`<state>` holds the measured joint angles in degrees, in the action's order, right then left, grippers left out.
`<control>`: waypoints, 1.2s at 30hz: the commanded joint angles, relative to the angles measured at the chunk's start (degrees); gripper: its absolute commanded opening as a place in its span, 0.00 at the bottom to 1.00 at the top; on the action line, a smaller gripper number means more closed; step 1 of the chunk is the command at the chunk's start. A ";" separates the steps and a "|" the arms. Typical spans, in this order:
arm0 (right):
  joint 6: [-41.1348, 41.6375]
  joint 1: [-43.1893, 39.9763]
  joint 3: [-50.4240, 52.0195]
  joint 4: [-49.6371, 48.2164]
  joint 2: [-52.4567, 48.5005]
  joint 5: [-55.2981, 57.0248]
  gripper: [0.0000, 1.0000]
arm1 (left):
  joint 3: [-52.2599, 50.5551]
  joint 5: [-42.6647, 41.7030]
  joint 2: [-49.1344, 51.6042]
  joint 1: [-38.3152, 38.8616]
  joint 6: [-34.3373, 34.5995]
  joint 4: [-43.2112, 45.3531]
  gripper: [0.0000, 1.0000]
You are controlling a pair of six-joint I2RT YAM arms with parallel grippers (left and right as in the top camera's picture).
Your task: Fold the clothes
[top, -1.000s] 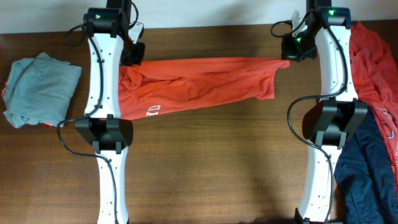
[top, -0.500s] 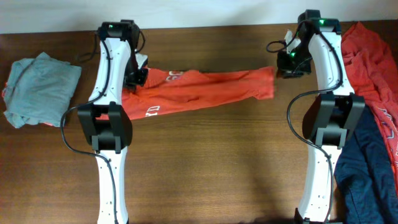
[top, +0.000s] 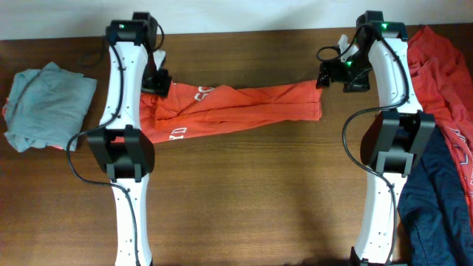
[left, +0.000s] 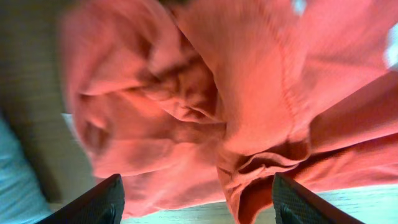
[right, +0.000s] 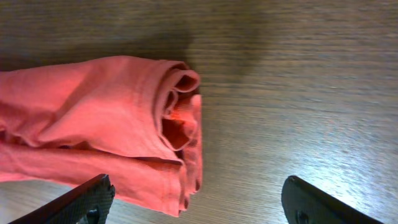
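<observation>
1. Left end effector [top: 157, 81] and right end effector [top: 329, 72] both have their fingers apart and clamp nothing.
2. At the far left of the table [top: 259, 199] lies a pale grey-green garment [top: 48, 103], loosely folded into a rumpled heap, well apart from the left end effector.
3. Next, the left end effector hangs over the bunched left end of the orange-red T-shirt [top: 244, 107]. In the left wrist view its two dark fingers [left: 102, 200] stand wide at the lower corners, and crumpled, blurred orange-red cloth fills the space beyond them. Whether the tips touch the cloth cannot be told.
4. The orange-red T-shirt lies on the far half of the table as a long wrinkled band running left to right between the two arms. White lettering [top: 181, 133] shows at its near left edge, and more shows at the far edge beside the left end effector. The white left arm [top: 122, 103] crosses over the band's left end.
5. The right end effector sits just past the band's right end, on the far side. In the right wrist view that end shows stacked folded layers with a stitched hem, lying flat on the wood. One finger [right: 87, 198] is by the cloth's near edge and the other is over bare wood.
6. At the right edge a red garment [top: 443, 66] is spread out, with a navy garment [top: 436, 207] nearer.
</observation>
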<state>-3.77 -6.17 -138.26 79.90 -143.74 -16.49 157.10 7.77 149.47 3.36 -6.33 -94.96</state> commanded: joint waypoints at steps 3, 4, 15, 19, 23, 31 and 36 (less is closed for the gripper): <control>-3.13 1.42 4.24 -0.98 0.00 -4.42 0.90 | 17.33 0.63 -1.42 -0.28 4.85 0.28 0.75; -3.10 1.68 5.70 -1.88 0.00 -4.57 0.89 | 20.65 0.63 -1.42 -0.35 5.44 0.15 0.74; -3.06 4.50 16.81 -13.86 0.00 -6.86 0.70 | 22.73 0.66 -2.93 -0.52 5.49 0.61 0.73; -0.15 4.83 17.44 -14.82 0.00 -2.56 0.04 | 22.73 0.72 -2.93 -0.52 5.46 0.63 0.73; 1.68 2.75 16.39 -13.90 0.44 0.83 0.04 | 22.73 1.33 -4.00 -0.52 5.46 0.59 0.73; 1.01 -6.75 13.86 -8.68 6.54 0.42 0.04 | 22.73 1.07 -13.03 -1.95 5.49 2.10 0.73; -1.99 -11.78 12.07 -6.64 8.48 -2.40 0.04 | 22.73 1.07 -16.04 -2.03 5.49 1.66 0.78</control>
<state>-3.16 -15.03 -122.83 72.12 -140.09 -17.93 179.37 8.08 137.03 1.41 -1.63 -93.19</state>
